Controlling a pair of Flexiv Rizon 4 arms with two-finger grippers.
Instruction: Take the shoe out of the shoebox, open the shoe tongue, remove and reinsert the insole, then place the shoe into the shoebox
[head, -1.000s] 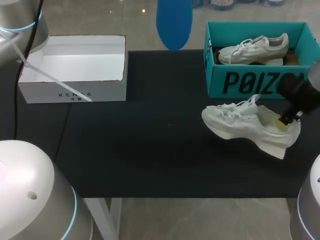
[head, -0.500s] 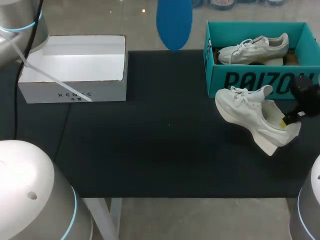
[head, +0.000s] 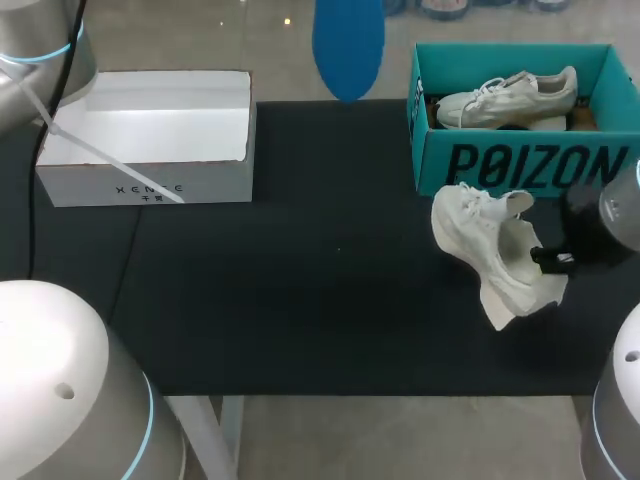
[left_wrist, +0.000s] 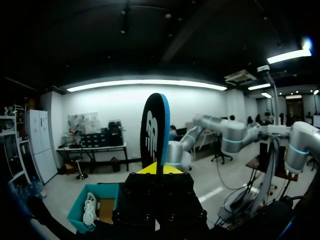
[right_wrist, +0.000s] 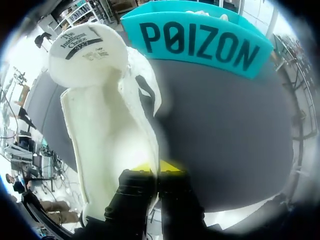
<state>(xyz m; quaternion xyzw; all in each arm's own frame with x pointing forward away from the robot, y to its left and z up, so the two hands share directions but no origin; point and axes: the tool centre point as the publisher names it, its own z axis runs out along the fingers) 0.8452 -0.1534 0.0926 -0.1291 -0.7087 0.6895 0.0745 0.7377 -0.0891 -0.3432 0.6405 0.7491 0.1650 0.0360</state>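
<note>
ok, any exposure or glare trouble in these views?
Right wrist view: shoe lining washed out white by the right tool. Left wrist view: left tool body nearly black, insole backlit. Head view: white box floor glares.

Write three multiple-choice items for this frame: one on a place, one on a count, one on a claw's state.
1. Where is the shoe held by the right claw?
A. In front of the teal box, over the black mat
B. Inside the teal box
C. At the mat's far left edge
2. How many white shoes show in the head view?
A. One
B. Three
C. Two
3. What is the left claw doing?
A. Open, empty
B. Shut on the blue insole
C. Shut on a shoe

1 A: the held shoe hangs tilted just before the box's printed wall.
2 C: one is in the claw, and the second shoe lies in the teal box.
3 B: the insole stands upright between its yellow tips.
</note>
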